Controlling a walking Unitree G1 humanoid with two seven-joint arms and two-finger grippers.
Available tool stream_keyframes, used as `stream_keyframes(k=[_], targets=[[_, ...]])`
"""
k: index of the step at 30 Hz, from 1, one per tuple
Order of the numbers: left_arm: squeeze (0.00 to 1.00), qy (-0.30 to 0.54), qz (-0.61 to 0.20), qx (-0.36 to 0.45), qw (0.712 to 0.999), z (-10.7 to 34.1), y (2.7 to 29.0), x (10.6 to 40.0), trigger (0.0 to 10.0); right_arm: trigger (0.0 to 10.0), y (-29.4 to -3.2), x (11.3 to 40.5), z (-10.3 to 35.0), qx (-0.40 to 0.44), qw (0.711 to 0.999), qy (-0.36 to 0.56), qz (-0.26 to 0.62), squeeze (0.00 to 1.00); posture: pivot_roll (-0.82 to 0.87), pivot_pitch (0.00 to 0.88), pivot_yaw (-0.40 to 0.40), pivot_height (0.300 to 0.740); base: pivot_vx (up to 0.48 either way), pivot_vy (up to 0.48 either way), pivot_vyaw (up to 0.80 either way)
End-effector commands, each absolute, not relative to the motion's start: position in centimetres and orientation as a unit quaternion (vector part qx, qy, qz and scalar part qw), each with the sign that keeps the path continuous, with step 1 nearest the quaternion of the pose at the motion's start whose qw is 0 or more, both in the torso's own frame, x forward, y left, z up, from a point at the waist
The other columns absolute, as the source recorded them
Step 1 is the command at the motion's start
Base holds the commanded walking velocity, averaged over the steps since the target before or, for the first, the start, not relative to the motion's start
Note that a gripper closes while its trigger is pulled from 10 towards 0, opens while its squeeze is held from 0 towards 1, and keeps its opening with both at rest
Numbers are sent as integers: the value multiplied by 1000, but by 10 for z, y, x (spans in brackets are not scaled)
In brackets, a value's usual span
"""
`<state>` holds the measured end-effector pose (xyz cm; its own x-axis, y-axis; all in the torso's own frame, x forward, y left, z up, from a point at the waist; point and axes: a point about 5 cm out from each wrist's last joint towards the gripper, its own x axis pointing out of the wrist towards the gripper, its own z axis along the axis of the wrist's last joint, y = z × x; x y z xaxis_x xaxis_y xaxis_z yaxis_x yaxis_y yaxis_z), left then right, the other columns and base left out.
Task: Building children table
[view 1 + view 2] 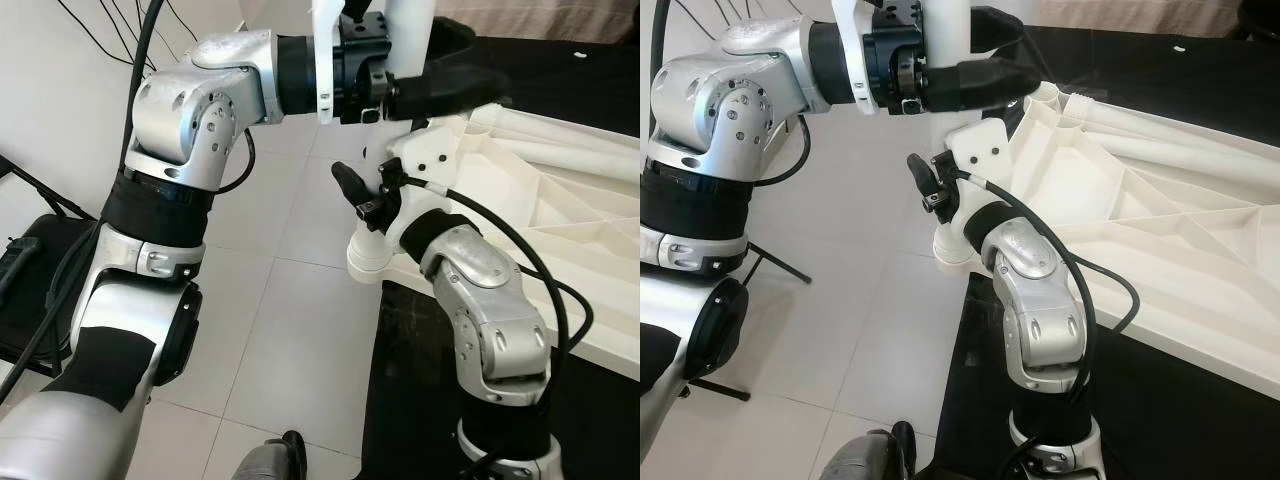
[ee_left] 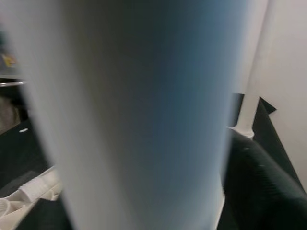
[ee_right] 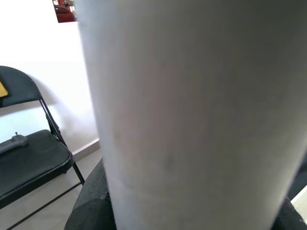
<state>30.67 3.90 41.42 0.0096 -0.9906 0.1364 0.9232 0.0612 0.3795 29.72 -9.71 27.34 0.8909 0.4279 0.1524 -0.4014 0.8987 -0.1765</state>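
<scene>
We hold the white table leg (image 1: 945, 25) upright, its long axis vertical, its foot seated at the corner of the overturned white tabletop (image 1: 1160, 230). Our left pincer (image 1: 400, 90) clamps it high; our right pincer (image 1: 375, 205) closes on it lower, nearer the socket. The joint itself is visible beside our right wrist.

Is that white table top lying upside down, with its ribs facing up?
Yes: in the right eye view the white table top shows its ribbed underside facing up, resting on a black cloth.
</scene>
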Motion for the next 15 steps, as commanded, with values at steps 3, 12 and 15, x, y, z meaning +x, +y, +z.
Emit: stream_keyframes(k=[3, 12, 15], targets=[[0, -185, -701, 105, 680, 413, 36, 298, 0, 3373, -123, 309, 241, -69, 988, 13, 141, 0, 100, 250, 61, 740, 0, 0, 0], [0, -186, -699, 106, 682, 414, 37, 300, 0, 10000, -124, 316, 255, -98, 978, -9, 185, 0, 96, 252, 65, 740, 0, 0, 0], [0, -186, -699, 107, 682, 413, 36, 301, 0, 10000, -124, 324, 268, -81, 968, -35, 235, 1000, 102, 254, 66, 740, 0, 0, 0]])
